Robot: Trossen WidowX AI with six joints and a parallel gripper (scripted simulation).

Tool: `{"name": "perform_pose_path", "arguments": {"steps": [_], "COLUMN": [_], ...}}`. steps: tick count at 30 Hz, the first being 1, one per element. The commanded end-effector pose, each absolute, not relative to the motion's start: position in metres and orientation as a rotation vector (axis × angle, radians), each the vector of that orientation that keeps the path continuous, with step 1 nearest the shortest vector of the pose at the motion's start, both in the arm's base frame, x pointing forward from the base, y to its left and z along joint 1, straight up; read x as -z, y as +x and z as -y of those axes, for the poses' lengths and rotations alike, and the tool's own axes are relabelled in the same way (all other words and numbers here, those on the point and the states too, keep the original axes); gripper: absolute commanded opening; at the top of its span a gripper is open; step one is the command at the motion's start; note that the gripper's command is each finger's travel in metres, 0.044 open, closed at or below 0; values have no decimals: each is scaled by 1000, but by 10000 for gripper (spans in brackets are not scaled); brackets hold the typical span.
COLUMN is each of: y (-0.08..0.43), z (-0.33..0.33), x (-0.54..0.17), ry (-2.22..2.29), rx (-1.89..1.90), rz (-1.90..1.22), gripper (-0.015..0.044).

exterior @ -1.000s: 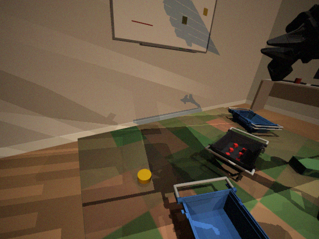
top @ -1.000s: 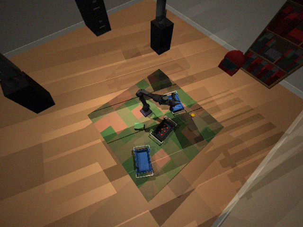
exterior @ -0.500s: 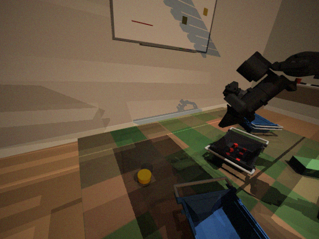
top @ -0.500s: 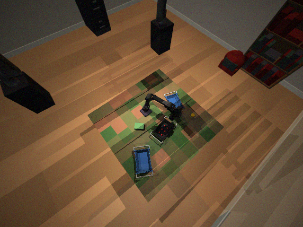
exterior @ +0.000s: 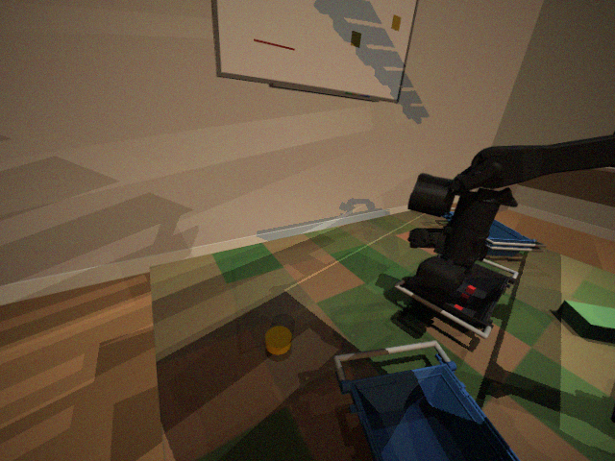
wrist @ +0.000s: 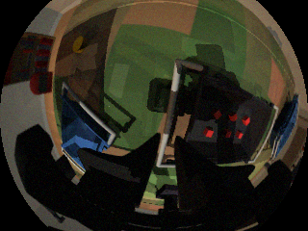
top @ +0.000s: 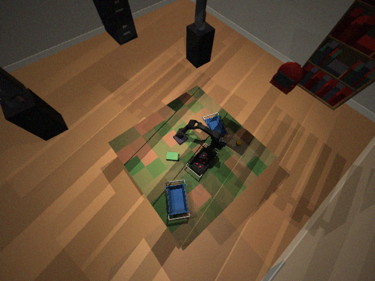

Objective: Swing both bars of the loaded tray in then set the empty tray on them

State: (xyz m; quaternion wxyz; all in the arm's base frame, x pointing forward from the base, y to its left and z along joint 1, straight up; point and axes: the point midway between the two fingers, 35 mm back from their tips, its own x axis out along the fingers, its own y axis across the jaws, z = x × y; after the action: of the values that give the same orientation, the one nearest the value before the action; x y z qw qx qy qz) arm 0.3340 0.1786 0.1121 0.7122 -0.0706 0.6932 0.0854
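Observation:
The loaded black tray [top: 193,163] [exterior: 489,303] holds several red blocks. Its near wire bar [exterior: 461,321] [wrist: 174,79], beside my gripper, is out over that end. The far bar [top: 193,170] [exterior: 503,268] [wrist: 268,136] is out over the opposite end. My gripper [wrist: 167,138] is slightly open, pointing down at the near end; the near bar runs between its fingertips in the wrist view, their exact height over it unclear. The exterior view hides the fingertips behind the hand. Two empty blue trays stand apart: one [top: 214,124] [exterior: 417,422] [wrist: 77,120] at the near-bar side, one [top: 177,199] [exterior: 508,231] [wrist: 289,120] beyond the far bar.
A yellow disc [top: 238,142] [exterior: 278,340] [wrist: 78,44] lies near the first blue tray. A green block [top: 172,156] [exterior: 591,316] lies at the side of the loaded tray. Both blue trays have bars out at their ends.

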Motion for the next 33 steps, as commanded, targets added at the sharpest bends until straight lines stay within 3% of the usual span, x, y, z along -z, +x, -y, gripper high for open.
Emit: {"name": "perform_pose_path", "arguments": {"steps": [1,15,33], "y": [336,337,344], "z": [-178,-179,-144], "x": [-105,-55,-89], "ry": [-169,-169,-171], "rx": [-189,-189,-187], "rz": [-1533,-1533,-1533], "gripper": [88,88,88]}}
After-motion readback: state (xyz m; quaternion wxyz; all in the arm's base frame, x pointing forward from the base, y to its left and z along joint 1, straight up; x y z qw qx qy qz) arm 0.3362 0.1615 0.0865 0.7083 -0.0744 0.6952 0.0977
